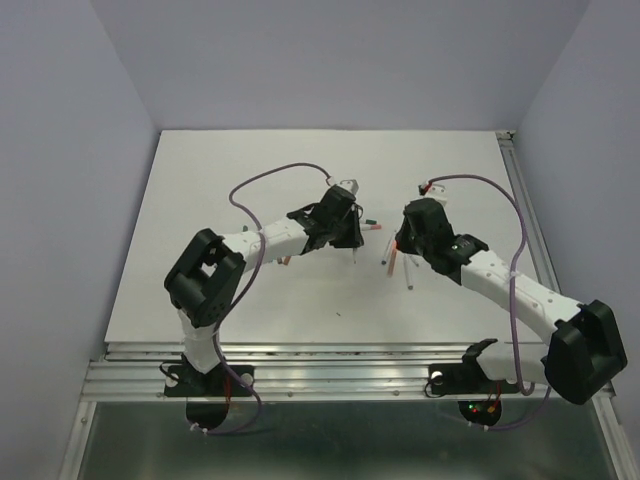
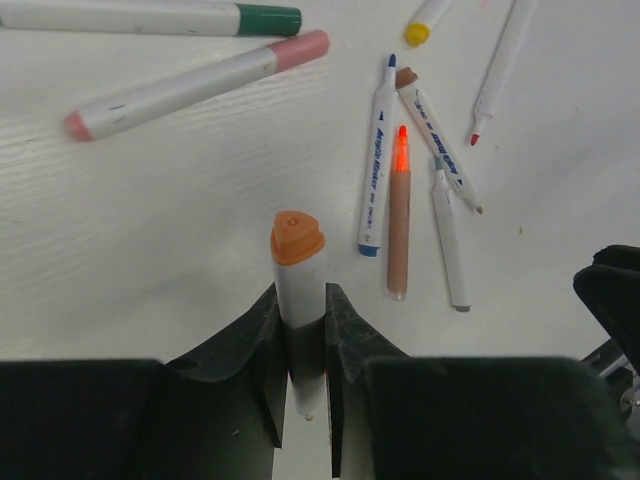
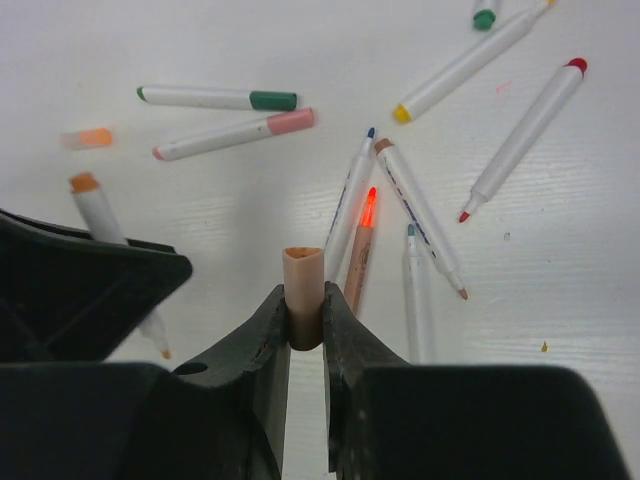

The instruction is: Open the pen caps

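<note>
Right gripper [image 3: 303,305] clamping hollow tan plastic cap [image 3: 303,268], jaws almost closed on it; left gripper [image 2: 300,305] squeezing white orange-ended pen barrel [image 2: 297,278] upright. Green cap [image 2: 268,20], pink cap [image 2: 300,47] sitting on pens lying on white table [image 2: 150,250]. Uncapping apparently proceeding; next move probably calling for dropping tan cap, targeting capped pen.

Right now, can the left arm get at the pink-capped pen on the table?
Probably not yet. The pink-capped pen lies in the open with nothing over it, but the left arm has its jaws shut on the orange-ended pen, so that would likely have to be released first.
</note>
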`<state>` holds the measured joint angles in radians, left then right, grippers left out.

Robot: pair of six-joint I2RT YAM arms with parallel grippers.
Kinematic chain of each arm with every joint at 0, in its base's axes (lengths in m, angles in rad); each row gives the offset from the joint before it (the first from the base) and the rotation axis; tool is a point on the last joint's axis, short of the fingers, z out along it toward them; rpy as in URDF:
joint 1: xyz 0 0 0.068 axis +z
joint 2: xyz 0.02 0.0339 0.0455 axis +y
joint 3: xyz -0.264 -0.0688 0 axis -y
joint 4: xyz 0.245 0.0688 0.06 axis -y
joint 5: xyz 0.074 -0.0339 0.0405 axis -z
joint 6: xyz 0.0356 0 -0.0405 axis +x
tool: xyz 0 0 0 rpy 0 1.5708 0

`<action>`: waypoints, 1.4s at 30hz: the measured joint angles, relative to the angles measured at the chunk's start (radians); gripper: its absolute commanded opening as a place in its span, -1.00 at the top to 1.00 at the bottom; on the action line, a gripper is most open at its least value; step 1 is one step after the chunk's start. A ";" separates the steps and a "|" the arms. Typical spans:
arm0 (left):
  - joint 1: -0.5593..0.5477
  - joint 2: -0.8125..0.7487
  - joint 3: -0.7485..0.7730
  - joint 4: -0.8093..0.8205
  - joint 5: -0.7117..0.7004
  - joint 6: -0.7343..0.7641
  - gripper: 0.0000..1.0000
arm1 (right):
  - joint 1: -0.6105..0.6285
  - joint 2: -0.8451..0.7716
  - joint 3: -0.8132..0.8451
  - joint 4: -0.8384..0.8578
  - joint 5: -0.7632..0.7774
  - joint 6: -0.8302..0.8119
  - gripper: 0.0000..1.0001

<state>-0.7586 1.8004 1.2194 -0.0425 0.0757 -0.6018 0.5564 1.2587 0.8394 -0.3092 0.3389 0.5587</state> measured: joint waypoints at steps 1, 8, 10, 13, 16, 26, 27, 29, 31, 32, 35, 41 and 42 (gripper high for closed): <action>-0.021 0.024 0.020 0.000 0.003 -0.008 0.88 | 0.000 -0.024 0.000 0.000 0.007 0.004 0.88; -0.105 0.163 0.138 0.002 0.021 -0.037 0.57 | 0.000 -0.103 -0.003 -0.001 0.036 0.015 0.88; -0.119 0.185 0.153 -0.001 0.024 -0.042 0.39 | 0.000 -0.115 -0.005 -0.003 0.040 0.015 0.88; -0.134 0.198 0.158 -0.005 0.028 -0.050 0.14 | 0.000 -0.118 -0.005 -0.006 0.047 0.015 0.88; -0.142 0.198 0.159 -0.007 0.028 -0.051 0.03 | 0.000 -0.121 -0.010 -0.005 0.053 0.015 0.88; -0.152 0.196 0.167 -0.008 0.037 -0.042 -0.44 | -0.001 -0.152 -0.023 -0.024 0.058 0.015 0.88; -0.152 0.193 0.167 -0.010 0.037 -0.040 -0.49 | -0.001 -0.158 -0.023 -0.024 0.058 0.015 0.88; -0.152 0.179 0.167 -0.013 0.035 -0.035 -0.50 | -0.001 -0.167 -0.023 -0.025 0.057 0.015 0.88; -0.152 0.151 0.166 -0.024 0.022 -0.032 -0.55 | -0.001 -0.175 -0.023 -0.025 0.054 0.015 0.88; -0.152 0.124 0.163 -0.032 0.002 -0.031 -0.56 | -0.001 -0.178 -0.023 -0.026 0.051 0.014 0.88; -0.143 0.034 0.135 -0.040 -0.043 -0.031 -0.64 | -0.001 -0.190 -0.023 -0.035 0.038 0.014 0.86; -0.043 -0.273 -0.016 -0.053 -0.146 -0.042 -0.98 | -0.001 -0.198 -0.023 -0.040 -0.024 -0.014 0.92; -0.006 -0.336 -0.056 -0.058 -0.167 -0.045 -0.98 | -0.001 -0.190 -0.023 -0.040 -0.036 -0.018 0.94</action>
<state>-0.7650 1.4647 1.1633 -0.1001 -0.0914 -0.6468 0.5556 1.0687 0.8162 -0.3489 0.3027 0.5411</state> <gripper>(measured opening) 0.985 0.188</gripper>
